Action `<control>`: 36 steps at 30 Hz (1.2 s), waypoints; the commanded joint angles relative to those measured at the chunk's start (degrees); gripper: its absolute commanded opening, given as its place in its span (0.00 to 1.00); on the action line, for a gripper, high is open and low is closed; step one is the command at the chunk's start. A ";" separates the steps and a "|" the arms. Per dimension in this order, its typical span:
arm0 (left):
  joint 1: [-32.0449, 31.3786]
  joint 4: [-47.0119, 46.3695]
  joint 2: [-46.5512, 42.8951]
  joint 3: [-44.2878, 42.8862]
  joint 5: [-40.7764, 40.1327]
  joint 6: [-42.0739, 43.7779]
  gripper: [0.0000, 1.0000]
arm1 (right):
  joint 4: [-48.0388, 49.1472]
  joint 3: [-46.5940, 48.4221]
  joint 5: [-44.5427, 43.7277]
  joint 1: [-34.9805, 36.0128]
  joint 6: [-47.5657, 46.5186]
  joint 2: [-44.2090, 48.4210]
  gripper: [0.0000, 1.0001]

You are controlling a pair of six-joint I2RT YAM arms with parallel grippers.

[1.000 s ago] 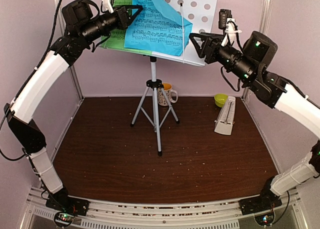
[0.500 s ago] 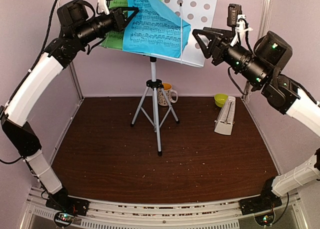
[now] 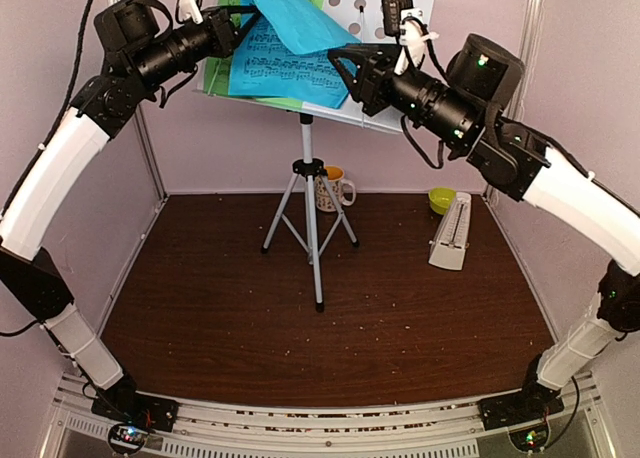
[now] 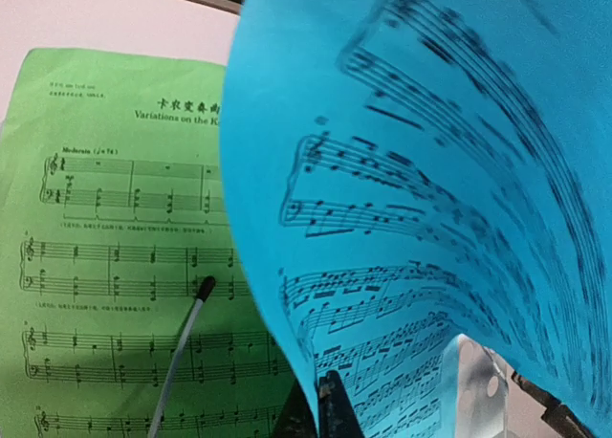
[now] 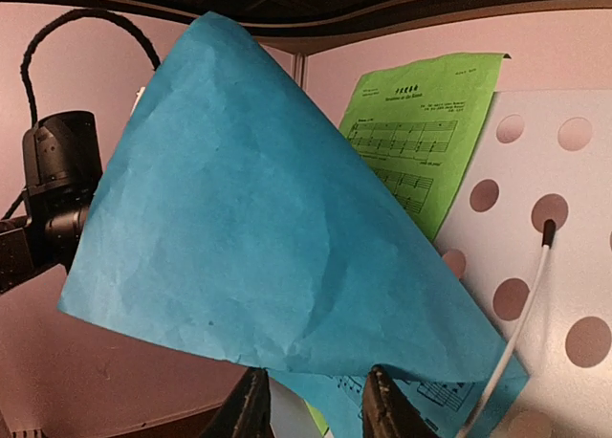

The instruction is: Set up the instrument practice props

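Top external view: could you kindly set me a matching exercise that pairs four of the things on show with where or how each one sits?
Things:
1. blue music sheet
2. green music sheet
3. metronome
4. mug

Places or states:
A. on the table at the right
B. on the table behind the tripod
C. flat against the music stand, left side
D. curled over in front of another sheet

Pairs: 1-D, 2-C, 3-A, 4-B

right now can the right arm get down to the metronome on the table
Probably yes: the metronome stands at the right of the table, below the right arm, nothing blocking it. The right end effector would first have to leave the blue sheet at the music stand.
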State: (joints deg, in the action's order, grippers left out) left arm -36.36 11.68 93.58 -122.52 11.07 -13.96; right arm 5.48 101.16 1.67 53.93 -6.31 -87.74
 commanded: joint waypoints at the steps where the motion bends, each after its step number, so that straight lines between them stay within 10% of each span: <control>1: 0.32 -0.30 -1.71 1.81 -0.66 0.83 0.00 | 0.79 9.15 -4.00 0.13 -1.86 -5.02 0.38; 14: 0.64 1.59 -3.90 3.97 -3.36 3.17 0.00 | -0.22 28.46 -15.21 -4.08 -3.73 -17.10 0.54; 36: 1.24 5.87 -2.54 -0.33 -6.64 4.00 0.00 | 0.64 9.78 -15.33 -4.04 0.22 -1.60 0.65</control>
State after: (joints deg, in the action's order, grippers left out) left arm -35.46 18.11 90.67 -121.10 5.74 -10.94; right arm 6.26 112.71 -11.09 49.76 -7.22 -91.31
